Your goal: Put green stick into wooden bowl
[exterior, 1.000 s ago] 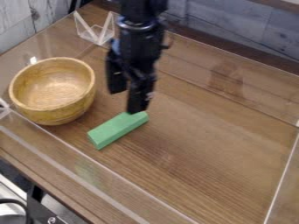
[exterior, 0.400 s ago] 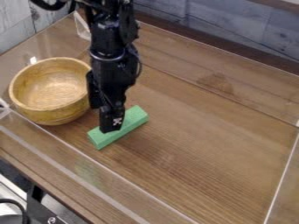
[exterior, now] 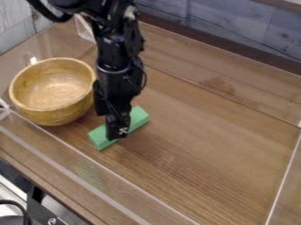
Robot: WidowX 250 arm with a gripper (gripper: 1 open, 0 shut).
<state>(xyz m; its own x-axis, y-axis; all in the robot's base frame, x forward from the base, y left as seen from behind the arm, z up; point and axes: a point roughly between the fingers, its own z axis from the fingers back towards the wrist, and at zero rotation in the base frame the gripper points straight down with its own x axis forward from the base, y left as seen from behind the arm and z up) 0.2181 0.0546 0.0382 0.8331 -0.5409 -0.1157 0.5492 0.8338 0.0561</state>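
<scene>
The green stick (exterior: pixel 133 120) lies flat on the wooden table, slanted, just right of the wooden bowl (exterior: pixel 52 90). My gripper (exterior: pixel 114 120) points straight down over the stick's middle, jaws open, with one dark finger (exterior: pixel 118 127) in front of the stick and the other behind it. The fingers straddle the stick; whether they touch it I cannot tell. The bowl is upright with nothing in it, at the left of the table. The stick's middle is hidden by the fingers.
A clear plastic wall (exterior: pixel 177 205) rings the table along the front and sides. A clear wire-like stand (exterior: pixel 87 28) sits at the back behind the arm. Bare wood (exterior: pixel 223 123) stretches to the right of the stick.
The gripper has come down and shifted left, from above the stick's far end to low over its middle. Stick and bowl have not moved.
</scene>
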